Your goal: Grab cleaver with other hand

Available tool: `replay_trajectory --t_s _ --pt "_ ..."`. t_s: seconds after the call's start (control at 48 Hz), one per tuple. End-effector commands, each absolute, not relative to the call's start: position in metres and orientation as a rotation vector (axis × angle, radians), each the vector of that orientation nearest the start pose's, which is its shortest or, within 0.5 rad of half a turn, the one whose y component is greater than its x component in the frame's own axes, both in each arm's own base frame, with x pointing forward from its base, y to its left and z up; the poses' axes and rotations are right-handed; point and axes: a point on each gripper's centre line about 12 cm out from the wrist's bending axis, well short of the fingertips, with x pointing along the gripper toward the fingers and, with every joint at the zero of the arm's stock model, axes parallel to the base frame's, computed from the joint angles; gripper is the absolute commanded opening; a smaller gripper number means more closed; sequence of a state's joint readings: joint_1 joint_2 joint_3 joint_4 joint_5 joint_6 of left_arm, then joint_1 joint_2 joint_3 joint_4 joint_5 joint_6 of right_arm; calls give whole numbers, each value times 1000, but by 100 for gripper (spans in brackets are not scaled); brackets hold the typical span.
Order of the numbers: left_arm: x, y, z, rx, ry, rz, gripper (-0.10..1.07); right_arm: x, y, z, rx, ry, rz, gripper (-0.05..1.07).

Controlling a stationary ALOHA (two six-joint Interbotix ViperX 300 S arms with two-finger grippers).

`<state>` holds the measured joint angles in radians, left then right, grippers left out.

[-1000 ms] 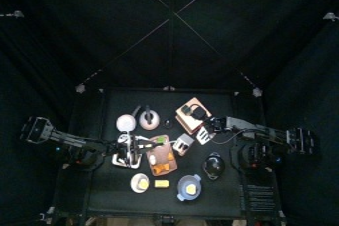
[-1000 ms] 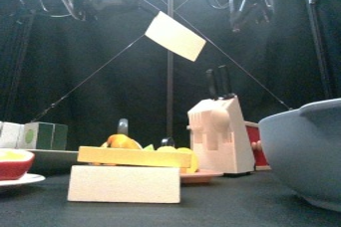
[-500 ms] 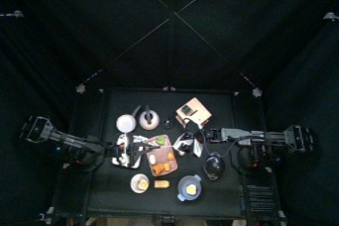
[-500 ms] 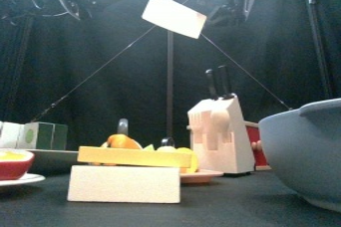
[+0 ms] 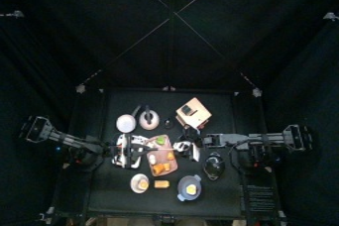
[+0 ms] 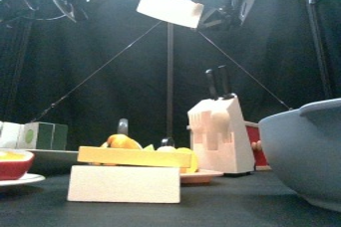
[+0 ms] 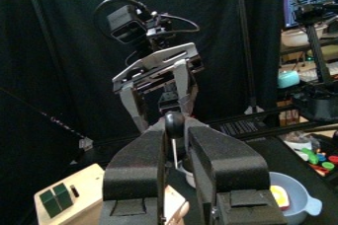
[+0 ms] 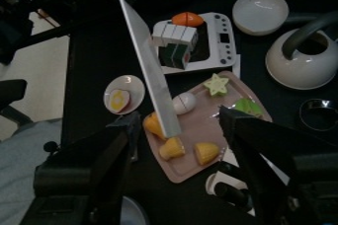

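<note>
High over the table hangs the cleaver (image 6: 170,5), its pale blade tilted. In the left wrist view my left gripper (image 7: 173,142) is shut on the cleaver's handle (image 7: 172,122), which I see edge-on. Facing it, my right gripper (image 7: 158,86) stands open, apart from the cleaver. From the right wrist the long blade (image 8: 145,61) runs between and beyond my right gripper's (image 8: 185,155) open jaws, and nothing is gripped there.
Far below are a white knife block (image 6: 220,136), a cutting board (image 8: 199,120) with fruit pieces, a small plate (image 8: 122,94), a white bowl (image 8: 260,12) and a kettle (image 8: 303,56). A grey bowl (image 6: 306,151) stands near the table's front edge.
The cleaver has risen and drifted left in the front view. My right arm has swung toward the front of the table, and its jaws now stand wider.
</note>
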<state>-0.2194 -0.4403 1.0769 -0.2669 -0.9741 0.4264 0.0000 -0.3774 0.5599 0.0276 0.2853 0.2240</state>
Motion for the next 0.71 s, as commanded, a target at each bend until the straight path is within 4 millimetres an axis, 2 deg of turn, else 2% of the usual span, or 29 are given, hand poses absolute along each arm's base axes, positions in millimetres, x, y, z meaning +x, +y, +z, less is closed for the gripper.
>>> replay_trajectory --t_s 0.0,0.25,0.396,0.521,0.688 --pt "275 -35 289 194 -340 49 52 347 2 332 248 410 -41 74" --pt "275 -34 287 186 -331 54 52 349 2 338 249 355 -36 49" --pt "272 -25 284 128 -307 111 52 350 5 339 244 348 -26 36" --pt "268 -22 275 94 -262 130 52 352 7 336 242 338 -19 30" --pt "262 -26 263 52 -191 85 52 361 6 324 230 324 -20 30"
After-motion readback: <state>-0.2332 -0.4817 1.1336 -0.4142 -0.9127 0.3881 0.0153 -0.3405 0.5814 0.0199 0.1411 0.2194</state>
